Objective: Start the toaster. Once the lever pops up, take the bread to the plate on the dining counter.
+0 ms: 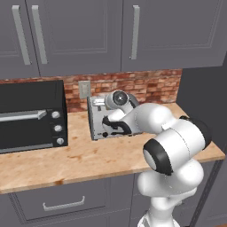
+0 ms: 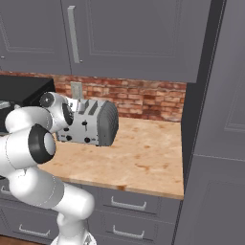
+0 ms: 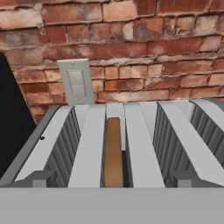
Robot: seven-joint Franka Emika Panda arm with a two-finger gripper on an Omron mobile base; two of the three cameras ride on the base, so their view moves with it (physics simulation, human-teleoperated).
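The silver-grey toaster (image 1: 95,116) stands on the narrow wood counter (image 1: 80,159) against the brick wall, also seen from its rounded side (image 2: 101,122). My gripper (image 1: 111,128) hangs close in front of the toaster and just above it, jaws wide apart with nothing between them. In the hand view I look down along the toaster's top (image 3: 140,148). The bread (image 3: 113,153), a thin brown slice, stands on edge in the slot second from the left, sunk a little below the rim. The plate and the dining counter are out of view.
A large black toaster oven (image 1: 31,116) sits left of the toaster. A wall outlet (image 3: 76,82) is on the brick behind it. Grey cupboards (image 1: 80,31) hang overhead. A tall grey cabinet (image 2: 215,143) bounds the counter on the right, with bare wood (image 2: 143,153) between.
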